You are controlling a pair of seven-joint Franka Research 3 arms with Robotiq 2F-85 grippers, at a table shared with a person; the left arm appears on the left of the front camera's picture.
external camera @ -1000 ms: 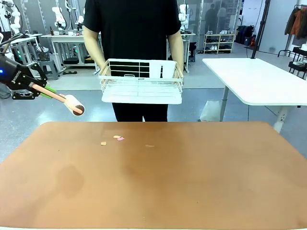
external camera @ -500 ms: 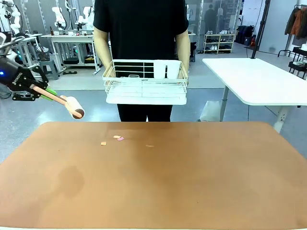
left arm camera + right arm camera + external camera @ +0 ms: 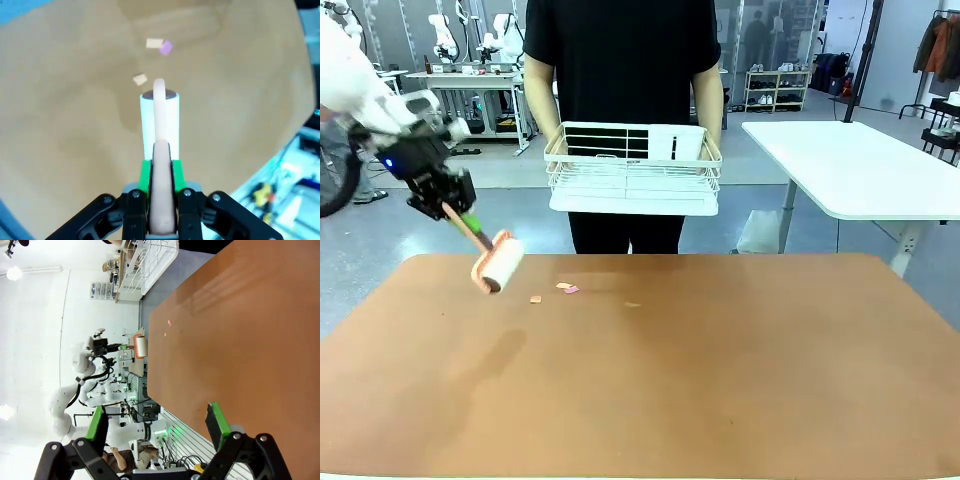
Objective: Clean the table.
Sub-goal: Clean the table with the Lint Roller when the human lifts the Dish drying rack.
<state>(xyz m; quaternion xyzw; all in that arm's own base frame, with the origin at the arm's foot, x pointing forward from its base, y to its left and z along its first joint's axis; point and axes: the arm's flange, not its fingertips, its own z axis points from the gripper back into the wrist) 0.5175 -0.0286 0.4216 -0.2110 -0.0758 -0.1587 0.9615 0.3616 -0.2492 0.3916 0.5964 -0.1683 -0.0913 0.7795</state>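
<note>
Table (image 3: 720,400), terracotta top with rounded corners, runs the full width of the front view; the near half is bare. Right gripper (image 3: 156,422) is above the table's right side, looking along the top (image 3: 240,340): fingers spread wide, nothing between the green pads. Left gripper (image 3: 468,220) is over the table's far-left corner, arm reaching in from the left. In its wrist view (image 3: 161,175) both fingers are pressed onto the pink handle of a lint roller (image 3: 159,120), green pads on either side of the stem. The roller (image 3: 498,262) hangs tilted, roll end lowest, just inside the table's far edge; whether it touches the top I cannot tell. 3 small scraps (image 3: 565,288) lie on the table just right of the roll, orange and pink, close together (image 3: 154,45); a 4th, fainter one sits a little further right. Beyond the table's far edge a person in black stands holding a white wire basket (image 3: 633,170) level in both hands. Past the table's far-right corner is a white table (image 3: 850,160).
</note>
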